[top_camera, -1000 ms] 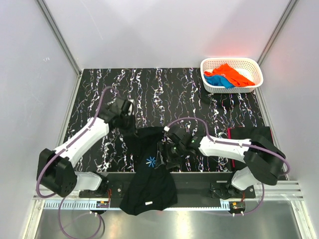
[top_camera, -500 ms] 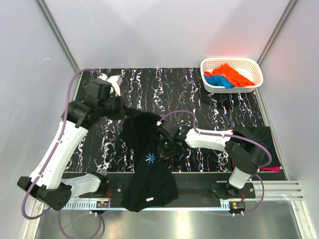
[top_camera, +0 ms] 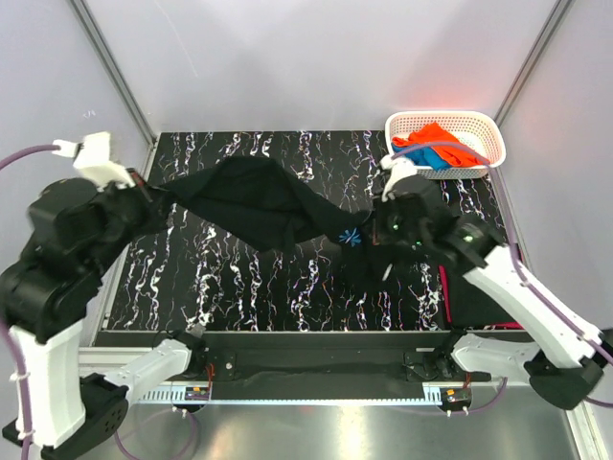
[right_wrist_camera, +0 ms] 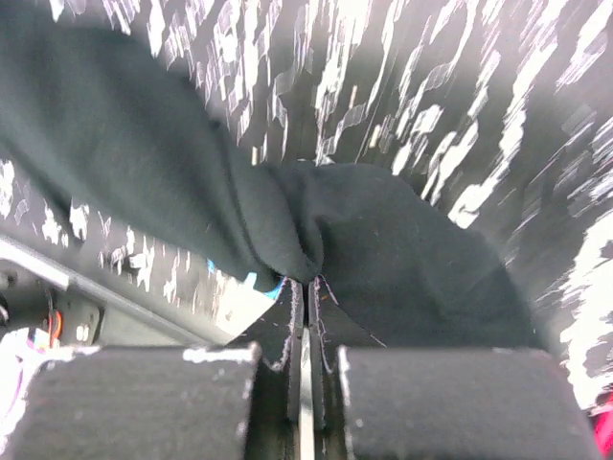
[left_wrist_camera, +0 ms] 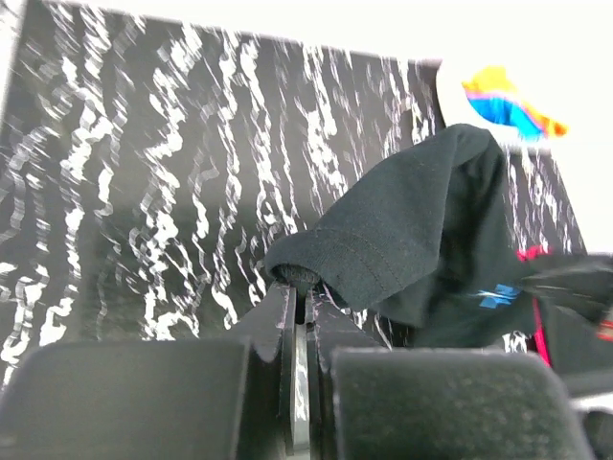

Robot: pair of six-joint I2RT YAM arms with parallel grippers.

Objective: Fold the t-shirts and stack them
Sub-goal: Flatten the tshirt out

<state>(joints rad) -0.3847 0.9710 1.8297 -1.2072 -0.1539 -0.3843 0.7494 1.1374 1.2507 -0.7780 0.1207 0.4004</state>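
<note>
The left tool (left_wrist_camera: 302, 299) and the right tool (right_wrist_camera: 305, 287) each pinch 1 black t-shirt (top_camera: 254, 201). It hangs stretched above the surface (top_camera: 239, 287), from the left edge toward the right edge.

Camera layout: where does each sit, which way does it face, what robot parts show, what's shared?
Top external: above and behind the bases, looking down on the table; both arms show, black t-shirt stretched between left gripper and right gripper.
Left wrist: on the left arm, looking past shut jaws toward the basket; they pinch the shirt.
Right wrist: on the right arm, looking down past shut jaws at gripped shirt.
Shared: top and left wrist show the blue starburst.
</note>
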